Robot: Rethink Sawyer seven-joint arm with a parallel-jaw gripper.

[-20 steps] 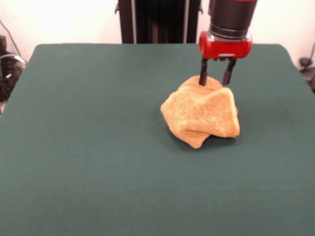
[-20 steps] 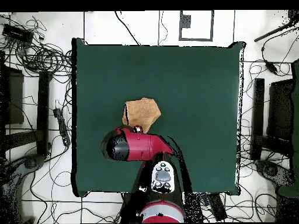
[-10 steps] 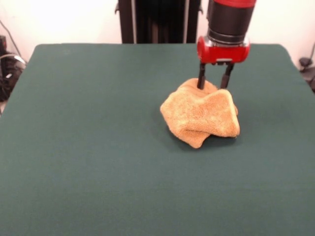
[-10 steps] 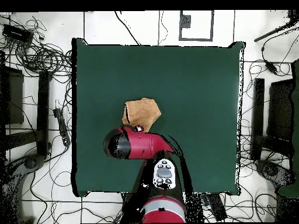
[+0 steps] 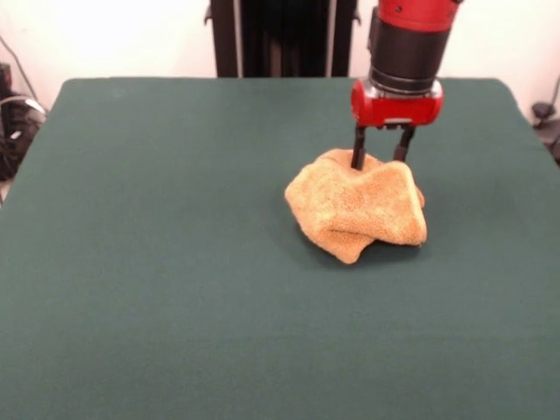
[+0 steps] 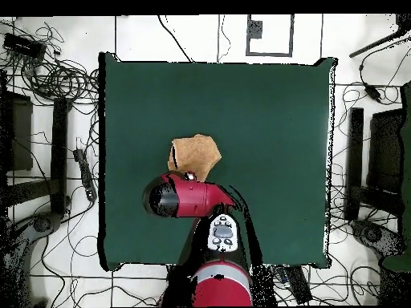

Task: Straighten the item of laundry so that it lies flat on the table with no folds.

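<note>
Crumpled towel on green surface
The towel (image 5: 357,206) lay bunched right of centre on the surface (image 5: 157,262); the end effector (image 5: 381,160) stood spread at its far edge, gripping nothing. Cables (image 6: 48,76) littered the floor.

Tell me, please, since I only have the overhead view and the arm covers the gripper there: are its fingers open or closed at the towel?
Observer: In the front view the gripper is open, its two dark fingers apart and pointing straight down at the far part of the towel.
Operator: Thank you. Does the towel lie flat? From above I see just a tan patch.
Observer: No. From the front it is a raised bundle, with a thick fold wrapped over its near side.
Operator: Is anything else on the table near it?
Observer: The front view shows only the towel on the green table.
</note>
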